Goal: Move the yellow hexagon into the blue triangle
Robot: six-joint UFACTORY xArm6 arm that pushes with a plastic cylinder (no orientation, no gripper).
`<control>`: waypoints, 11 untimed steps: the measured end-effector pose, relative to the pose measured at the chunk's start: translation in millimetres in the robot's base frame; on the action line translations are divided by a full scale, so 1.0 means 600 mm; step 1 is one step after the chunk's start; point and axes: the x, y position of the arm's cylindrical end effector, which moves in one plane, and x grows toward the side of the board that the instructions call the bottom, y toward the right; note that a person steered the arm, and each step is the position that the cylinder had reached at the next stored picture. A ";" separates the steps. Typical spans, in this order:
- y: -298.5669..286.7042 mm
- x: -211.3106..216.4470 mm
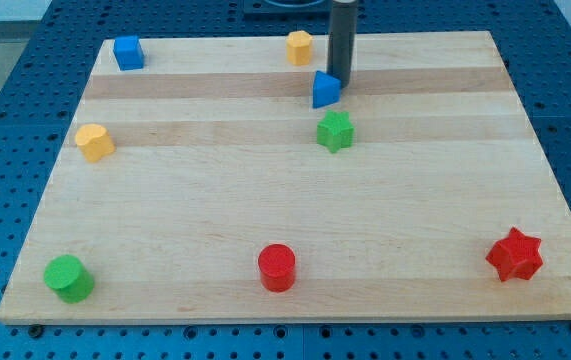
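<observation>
The yellow hexagon (pixel 299 46) sits near the view's top edge of the wooden board (pixel 265 210), slightly left of centre. The blue triangle (pixel 325 90) lies just below and to the right of it, a short gap apart. My tip (pixel 342 81) is at the triangle's upper right side, touching or almost touching it. The dark rod rises straight up out of the view, to the right of the hexagon.
A green star (pixel 335 131) lies just below the triangle. A blue cube (pixel 128 52) is at the top left and a yellow heart-like block (pixel 94 142) at the left. A green cylinder (pixel 69 278), a red cylinder (pixel 276 267) and a red star (pixel 514 255) line the bottom.
</observation>
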 end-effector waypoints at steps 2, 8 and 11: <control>-0.039 0.029; -0.055 -0.174; -0.091 -0.085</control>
